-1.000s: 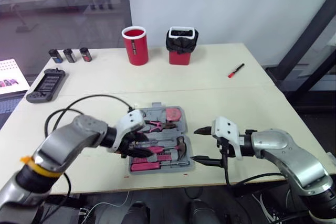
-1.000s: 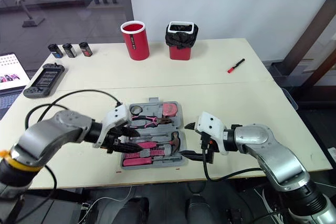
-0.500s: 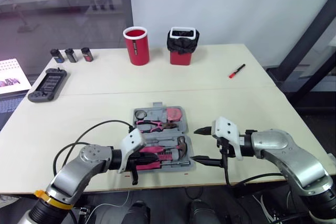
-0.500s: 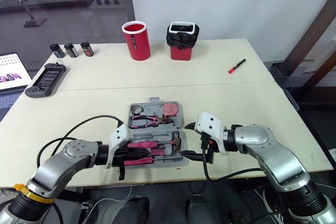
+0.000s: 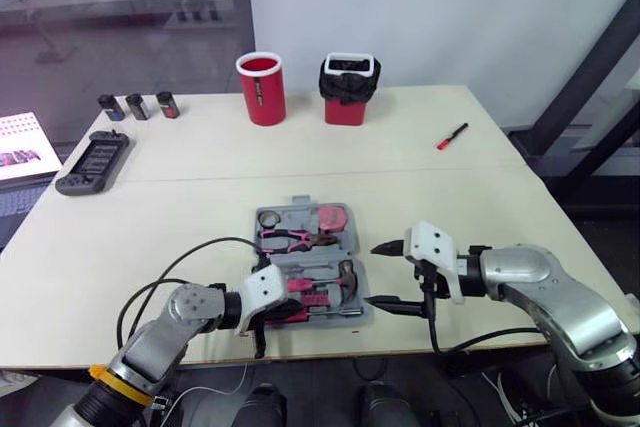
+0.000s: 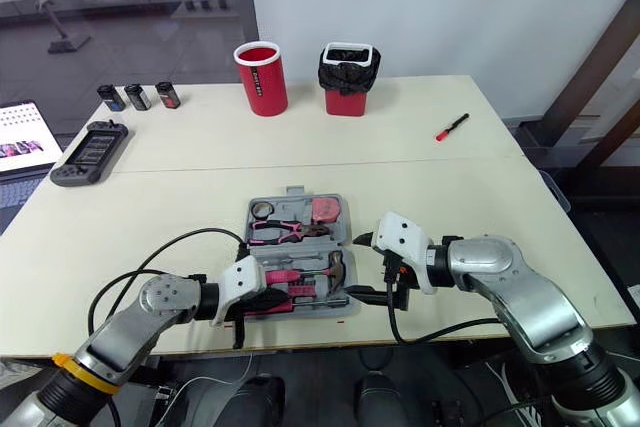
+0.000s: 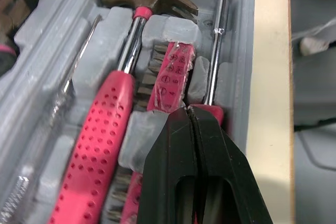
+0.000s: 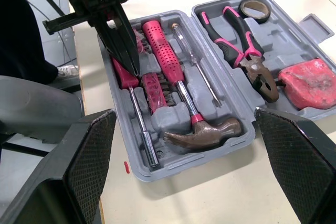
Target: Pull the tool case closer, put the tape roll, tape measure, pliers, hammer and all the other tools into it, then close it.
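Note:
The grey tool case (image 5: 352, 222) lies open near the table's front edge. Its far half holds the tape roll (image 8: 255, 9), pliers (image 8: 239, 35) and pink tape measure (image 8: 310, 83). The near half holds the hammer (image 8: 202, 135), a pink bit strip (image 7: 173, 74) and screwdrivers (image 7: 218, 40). My left gripper (image 7: 189, 111) is shut, its tips resting over a pink screwdriver handle at the case's near left. My right gripper (image 5: 370, 274) stands open just right of the case, holding nothing.
At the back stand a red cup (image 5: 260, 87) and a red bin with a black liner (image 5: 346, 87). A red marker (image 5: 450, 135) lies at the back right. A dark handheld device (image 5: 90, 160) and three small cans (image 5: 135, 105) sit at the back left.
My left arm has moved down; its gripper stays over the case's near left part. The right gripper and the case have not moved.

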`<state>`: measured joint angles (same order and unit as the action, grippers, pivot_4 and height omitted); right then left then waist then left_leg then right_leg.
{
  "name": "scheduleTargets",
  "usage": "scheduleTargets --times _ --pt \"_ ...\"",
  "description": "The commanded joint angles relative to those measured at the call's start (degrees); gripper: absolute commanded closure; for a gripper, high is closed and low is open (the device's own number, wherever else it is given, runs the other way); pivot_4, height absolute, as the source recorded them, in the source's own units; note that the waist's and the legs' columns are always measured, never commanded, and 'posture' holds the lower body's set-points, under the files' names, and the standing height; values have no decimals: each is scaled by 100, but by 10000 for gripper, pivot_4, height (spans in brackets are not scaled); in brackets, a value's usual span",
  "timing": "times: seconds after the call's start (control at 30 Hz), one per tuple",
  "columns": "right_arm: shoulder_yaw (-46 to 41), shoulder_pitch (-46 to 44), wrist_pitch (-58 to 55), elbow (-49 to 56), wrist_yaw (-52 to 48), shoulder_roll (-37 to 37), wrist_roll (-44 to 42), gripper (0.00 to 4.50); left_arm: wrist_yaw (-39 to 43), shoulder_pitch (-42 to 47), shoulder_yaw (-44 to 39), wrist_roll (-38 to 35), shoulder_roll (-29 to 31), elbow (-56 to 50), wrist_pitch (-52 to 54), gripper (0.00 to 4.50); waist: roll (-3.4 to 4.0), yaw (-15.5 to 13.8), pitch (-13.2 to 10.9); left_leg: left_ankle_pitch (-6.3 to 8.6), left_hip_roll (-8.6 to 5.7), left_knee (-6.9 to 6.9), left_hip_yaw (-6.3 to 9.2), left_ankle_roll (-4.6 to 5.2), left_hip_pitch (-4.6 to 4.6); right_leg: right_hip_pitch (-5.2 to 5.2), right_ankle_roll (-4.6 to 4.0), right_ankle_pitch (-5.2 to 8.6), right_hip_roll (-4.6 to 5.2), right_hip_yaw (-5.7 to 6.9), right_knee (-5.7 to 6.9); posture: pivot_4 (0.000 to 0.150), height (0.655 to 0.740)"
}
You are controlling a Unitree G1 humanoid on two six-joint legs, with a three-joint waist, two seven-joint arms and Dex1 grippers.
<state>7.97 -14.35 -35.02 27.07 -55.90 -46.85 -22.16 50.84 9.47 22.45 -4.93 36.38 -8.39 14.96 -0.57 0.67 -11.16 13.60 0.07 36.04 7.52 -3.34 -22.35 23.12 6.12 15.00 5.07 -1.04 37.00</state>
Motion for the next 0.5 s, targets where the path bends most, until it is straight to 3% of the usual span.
scheduleTargets --times 0.03,0.17,0.3,0.5 --pt "-167 -100 18 89 -28 -90 -40 0 -14 -194 338 558 108 710 -18 44746 10 9 24 0 0 -1 0 0 2 -2 2 1 0 0 0 1500 7387" --pt "-147 -119 29 62 -10 -77 -27 0 -1 -145 155 441 21 760 -85 44746 33 26 48 0 1 -8 -1 0 10 -2 19 12 0 -1 1 1500 7387" --pt "-195 -118 77 -24 63 -52 9 0 254 88 -709 -604 -119 317 316 44746 28 29 44 0 0 -7 -1 0 8 -1 20 12 0 0 1 1500 7387" --pt "-339 61 106 -52 174 -95 29 0 820 120 -2024 -1828 501 -474 861 44746 8 17 21 0 2 -9 0 0 -14 21 -2 -2 -1 0 1 1500 7387"
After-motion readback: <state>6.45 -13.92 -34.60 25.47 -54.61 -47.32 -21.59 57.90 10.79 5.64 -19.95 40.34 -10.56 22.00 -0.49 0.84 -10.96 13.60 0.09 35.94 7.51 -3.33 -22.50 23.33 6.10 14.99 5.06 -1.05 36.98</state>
